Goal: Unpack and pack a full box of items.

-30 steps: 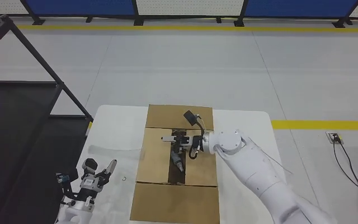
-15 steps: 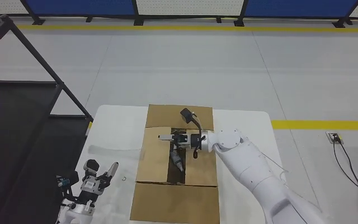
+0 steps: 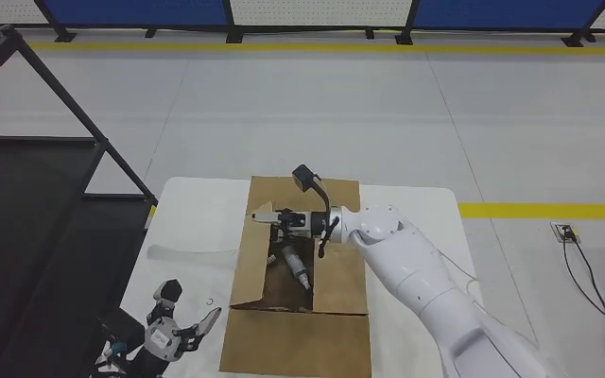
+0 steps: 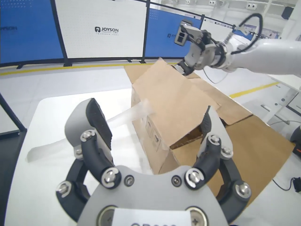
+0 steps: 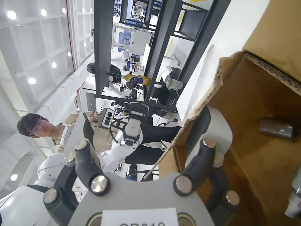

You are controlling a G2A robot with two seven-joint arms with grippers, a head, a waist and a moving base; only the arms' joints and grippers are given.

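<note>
Two printed marks on cardboard box side

Brown cardboard box on white table, left flap tilted up, grey cylindrical item inside.

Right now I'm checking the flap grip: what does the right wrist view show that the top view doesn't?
Right wrist view: the flap's torn corrugated edge crossing one finger of the open right gripper. Top view: the open left gripper over the table, near the robot. Shared: the cardboard box, that flap raised, items inside.
</note>
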